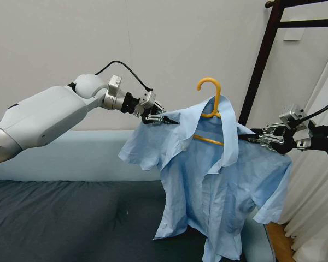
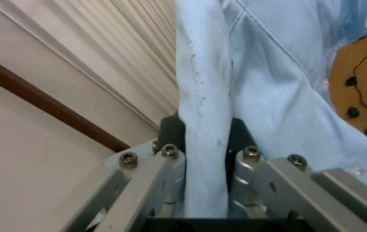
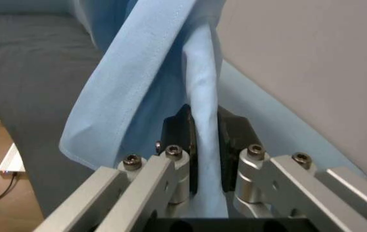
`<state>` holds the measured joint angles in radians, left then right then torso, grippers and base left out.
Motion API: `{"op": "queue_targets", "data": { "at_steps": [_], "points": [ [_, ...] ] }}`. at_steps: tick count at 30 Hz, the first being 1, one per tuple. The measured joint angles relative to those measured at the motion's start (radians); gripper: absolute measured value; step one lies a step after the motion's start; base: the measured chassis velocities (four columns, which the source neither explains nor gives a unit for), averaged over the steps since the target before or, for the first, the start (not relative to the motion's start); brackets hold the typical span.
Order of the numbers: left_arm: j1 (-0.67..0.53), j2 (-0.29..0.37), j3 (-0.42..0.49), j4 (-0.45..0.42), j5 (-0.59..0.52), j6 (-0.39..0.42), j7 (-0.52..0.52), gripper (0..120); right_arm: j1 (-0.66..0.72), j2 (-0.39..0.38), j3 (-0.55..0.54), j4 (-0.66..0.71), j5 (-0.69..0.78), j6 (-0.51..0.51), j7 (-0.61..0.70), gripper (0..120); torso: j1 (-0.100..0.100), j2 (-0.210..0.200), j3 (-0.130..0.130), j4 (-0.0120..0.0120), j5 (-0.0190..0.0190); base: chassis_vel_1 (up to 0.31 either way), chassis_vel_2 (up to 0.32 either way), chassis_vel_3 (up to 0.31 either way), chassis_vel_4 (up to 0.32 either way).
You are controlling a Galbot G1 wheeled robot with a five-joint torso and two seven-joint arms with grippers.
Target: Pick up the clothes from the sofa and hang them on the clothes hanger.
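A: Head view first. What is carrying what?

B: The yellow plastic hanger [image 1: 210, 87] carries the light blue short-sleeved shirt [image 1: 208, 185], centre of the frame, up in the air above the sofa. The left gripper [image 1: 165, 119], centre-left, is clamped on one shoulder of the shirt. The right gripper [image 1: 254, 140], over at the right, is clamped on the other.

A: And the room around it?

B: The dark grey sofa seat [image 1: 60, 218] runs across the lower left, with its pale blue backrest [image 1: 71, 155] above and a plain white wall [image 1: 153, 38] behind. A dark wooden clothes rack [image 1: 259, 60] stands in the upper right, a white curtain [image 1: 317, 207] hangs at the right edge, and there's a patch of wooden floor [image 1: 279, 245] at lower right.

A: Anything hidden?

B: The hanger's bar mostly disappears under the collar. The shirt's hem runs off the bottom edge, the rack's top off the upper edge.

A: Left wrist view?

B: The black pads [image 2: 169, 130] are almost together, with a fold of the shirt pinched between them. Beyond are the curtain, the floor and a brown wooden strip [image 2: 42, 101].

A: Right wrist view?

B: Here too the black pads [image 3: 178, 128] are drawn in tight on a fold of blue cloth. The seat and backrest lie beyond, and there's a small white box [image 3: 9, 162] on the floor. I can't make out what it is.
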<state>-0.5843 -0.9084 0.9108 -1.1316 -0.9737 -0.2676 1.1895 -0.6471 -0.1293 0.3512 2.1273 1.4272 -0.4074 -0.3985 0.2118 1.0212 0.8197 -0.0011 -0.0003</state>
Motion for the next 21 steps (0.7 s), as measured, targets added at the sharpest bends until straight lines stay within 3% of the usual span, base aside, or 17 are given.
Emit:
{"op": "queue_targets", "data": {
  "at_steps": [13,14,18,21],
  "points": [
    [-0.018,0.008,-0.042,0.002,0.048,-0.05,-0.016,58,0.013,0.011,-0.036,0.03,0.047,0.02,0.08,8,0.0,0.0,0.0,0.0,0.0,0.0,0.0,0.0,0.0],
    [-0.015,0.012,-0.052,0.0,0.053,-0.056,-0.018,66,0.016,0.011,-0.036,0.024,0.061,0.013,0.093,8,0.0,0.0,0.0,-0.0001,0.0,0.0,0.0,0.0,0.0],
    [0.01,0.027,-0.09,-0.015,0.062,-0.066,-0.031,78,0.02,0.011,-0.021,0.016,0.108,-0.038,0.185,8,0.0,0.0,0.0,0.0,0.0001,0.0,0.0,0.0,0.0],
    [0.064,0.049,-0.155,-0.046,0.073,-0.073,-0.055,91,0.018,0.027,0.019,0.023,0.195,-0.13,0.38,8,0.0,0.0,0.0,-0.0001,-0.0001,0.0,0.0,0.0,0.0]
  ]
}}
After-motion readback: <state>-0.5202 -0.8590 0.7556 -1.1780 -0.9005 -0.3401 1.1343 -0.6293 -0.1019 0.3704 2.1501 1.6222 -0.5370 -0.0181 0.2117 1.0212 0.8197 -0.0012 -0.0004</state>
